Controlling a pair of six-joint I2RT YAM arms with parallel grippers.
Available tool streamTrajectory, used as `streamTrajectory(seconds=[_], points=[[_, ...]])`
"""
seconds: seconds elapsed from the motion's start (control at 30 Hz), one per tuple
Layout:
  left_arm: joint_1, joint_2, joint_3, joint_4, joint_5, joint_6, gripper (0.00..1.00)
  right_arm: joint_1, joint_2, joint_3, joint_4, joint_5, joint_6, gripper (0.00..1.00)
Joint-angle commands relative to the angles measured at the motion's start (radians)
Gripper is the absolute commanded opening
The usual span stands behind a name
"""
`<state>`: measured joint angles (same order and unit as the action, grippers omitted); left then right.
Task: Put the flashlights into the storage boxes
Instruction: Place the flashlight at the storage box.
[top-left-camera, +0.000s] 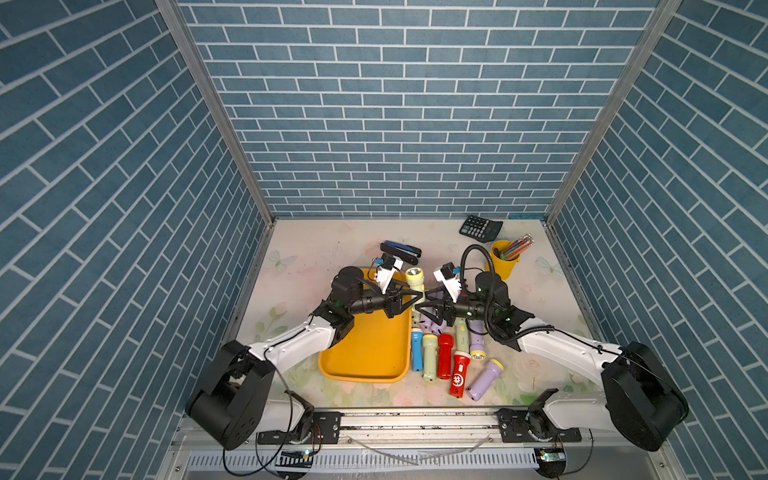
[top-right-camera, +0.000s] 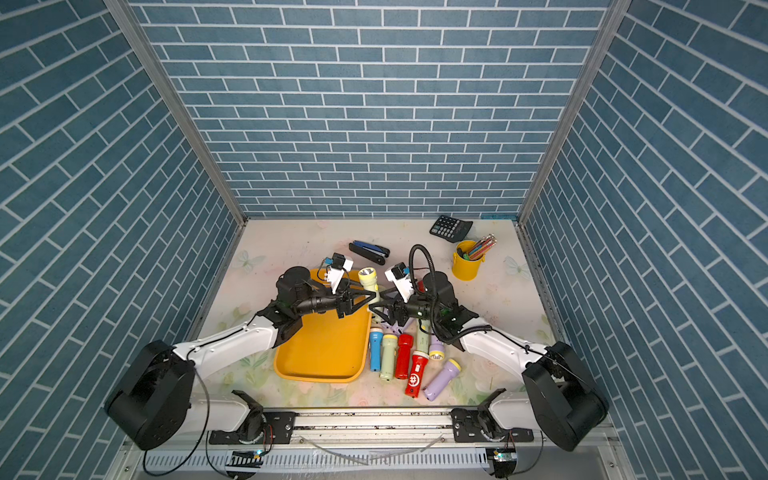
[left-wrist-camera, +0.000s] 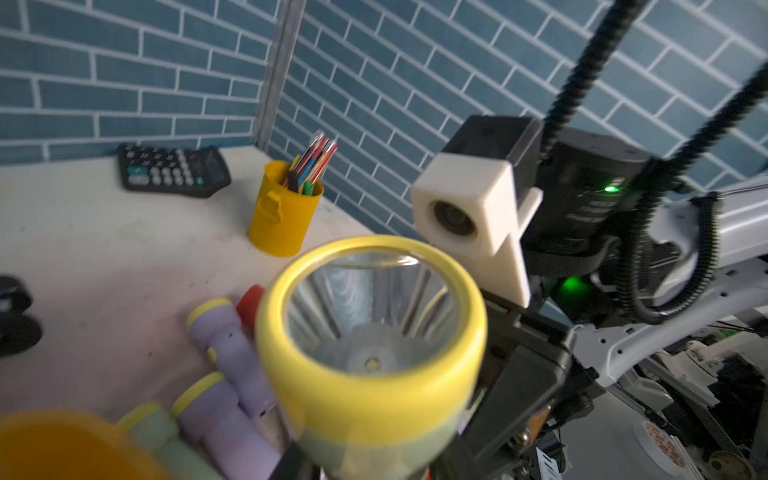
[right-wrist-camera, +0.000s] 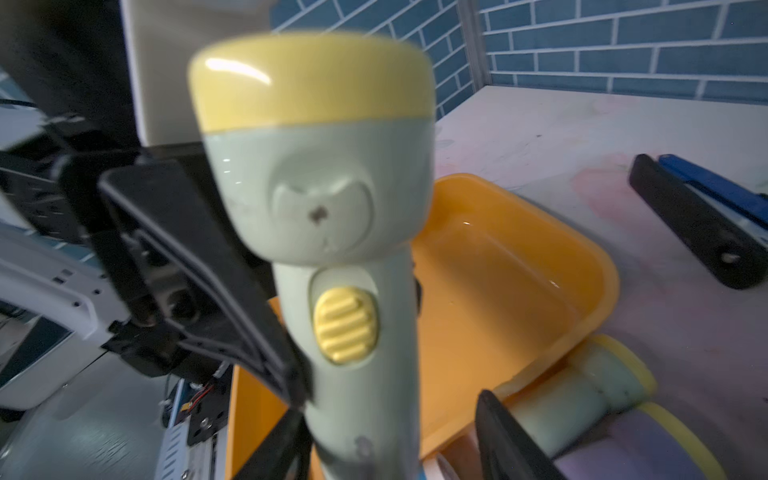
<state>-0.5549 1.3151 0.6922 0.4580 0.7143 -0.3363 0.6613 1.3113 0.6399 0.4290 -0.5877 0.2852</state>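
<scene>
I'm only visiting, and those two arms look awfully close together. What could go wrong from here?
The green flashlight stands upright between both arms, with the left jaws pinching its handle and the right jaws open. It may tip or slip, landing on the loose flashlights beside the yellow tray rather than in it. The two sets of jaws nearly meet tip to tip, so they might bump when they part.

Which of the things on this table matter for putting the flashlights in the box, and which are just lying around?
For the job: yellow-orange tray; raised pale green flashlight; loose flashlights beside the tray.
Lying about: calculator, yellow pencil cup with coloured pencils, black-and-blue stapler.
</scene>
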Motion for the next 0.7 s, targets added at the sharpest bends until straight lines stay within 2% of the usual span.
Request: streamTrajectory(seconds=[0.0,0.07,0.17,0.27,0.47,0.67], points=[[0.000,-0.083,0.120,-0.488,-0.264,0.101,0.26,-0.008,-0.033,-0.009,-0.086,0.222,0.089,0.68],[0.004,-0.097,0.170,-0.677,-0.329,0.113,0.27,-0.011,-0.035,0.000,-0.157,0.292,0.120,0.68],[0.007,-0.068,0.245,-0.939,-0.407,0.096,0.27,-0.013,-0.027,0.016,-0.210,0.299,0.142,0.68],[0.007,-0.006,0.289,-1.106,-0.430,0.089,0.26,-0.014,-0.012,0.016,-0.214,0.321,0.185,0.68],[0.009,0.092,0.257,-1.044,-0.400,0.045,0.26,-0.014,-0.002,0.022,-0.224,0.334,0.203,0.68],[0.011,0.270,0.321,-0.979,-0.351,0.031,0.26,-0.016,-0.034,0.021,-0.292,0.363,0.202,0.68]])
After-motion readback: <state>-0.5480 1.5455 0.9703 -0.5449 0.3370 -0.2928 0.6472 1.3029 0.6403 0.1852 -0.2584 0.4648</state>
